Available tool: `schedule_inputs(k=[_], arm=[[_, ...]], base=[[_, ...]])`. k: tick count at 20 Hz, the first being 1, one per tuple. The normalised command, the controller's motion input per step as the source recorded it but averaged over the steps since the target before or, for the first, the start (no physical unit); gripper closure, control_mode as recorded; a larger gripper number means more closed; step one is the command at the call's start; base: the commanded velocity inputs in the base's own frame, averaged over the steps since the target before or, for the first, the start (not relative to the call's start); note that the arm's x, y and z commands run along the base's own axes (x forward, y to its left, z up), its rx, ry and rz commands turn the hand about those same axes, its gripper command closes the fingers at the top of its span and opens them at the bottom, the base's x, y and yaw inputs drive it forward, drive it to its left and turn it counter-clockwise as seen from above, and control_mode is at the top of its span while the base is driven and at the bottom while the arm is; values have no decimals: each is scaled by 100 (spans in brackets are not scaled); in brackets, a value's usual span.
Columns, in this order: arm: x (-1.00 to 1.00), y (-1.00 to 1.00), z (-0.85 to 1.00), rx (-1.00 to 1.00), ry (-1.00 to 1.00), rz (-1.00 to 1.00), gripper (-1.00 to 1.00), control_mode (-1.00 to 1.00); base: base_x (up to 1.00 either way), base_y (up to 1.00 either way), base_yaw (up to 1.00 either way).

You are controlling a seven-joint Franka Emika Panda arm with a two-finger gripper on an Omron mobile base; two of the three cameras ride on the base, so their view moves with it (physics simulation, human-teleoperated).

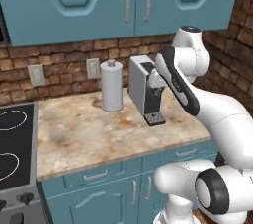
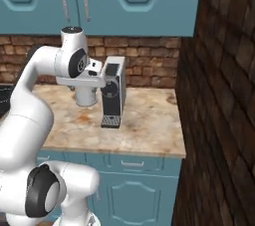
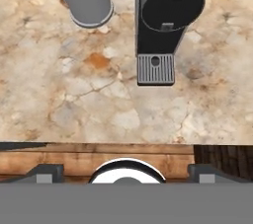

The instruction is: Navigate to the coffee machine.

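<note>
Gripper [image 3: 126, 171] is hovering above the counter edge, its 2 fingertips spread apart, pinching nothing. Beyond, the coffee machine [image 1: 147, 90] is standing on the marble counter [image 1: 89, 136], beside a white canister [image 1: 111, 86]. Looking heavy, rigid; no grasp needed.

- The coffee machine [image 1: 146, 90] stands on the marble counter [image 1: 99, 134], partly behind the white arm [image 1: 197, 99].
- A white canister [image 1: 111, 86] sits just left of it.
- A stove [image 1: 15, 144] borders the counter's left edge.
</note>
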Motion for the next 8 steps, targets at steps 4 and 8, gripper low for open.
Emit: schedule_inputs(k=[4,8], arm=[[0,0,0,0,0,0,-100,100],[0,0,0,0,0,0,-100,100]], base=[[41,-44,-6],[18,-9,-1]])
